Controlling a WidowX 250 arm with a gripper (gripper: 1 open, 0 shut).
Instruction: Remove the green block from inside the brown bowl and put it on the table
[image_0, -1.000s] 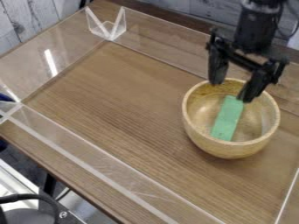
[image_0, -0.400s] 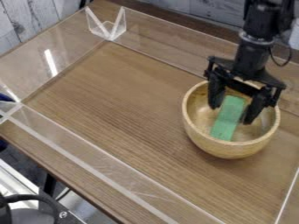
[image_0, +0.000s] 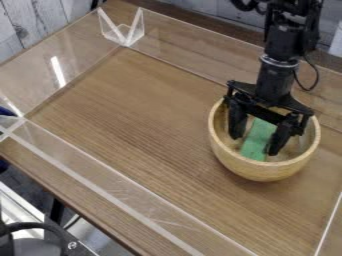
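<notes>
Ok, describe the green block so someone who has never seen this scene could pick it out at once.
Start at the wood-grain table and go to its right side, where a round brown bowl sits. The green block lies inside that bowl, between the fingers of the open black gripper reaching down into it. It is the only bright green thing in view, flat and elongated against the pale wood.

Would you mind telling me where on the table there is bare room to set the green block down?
The table is bare left of the brown bowl, out to the clear acrylic walls. It is crowded only inside the bowl, where the open gripper straddles the green block.
</notes>
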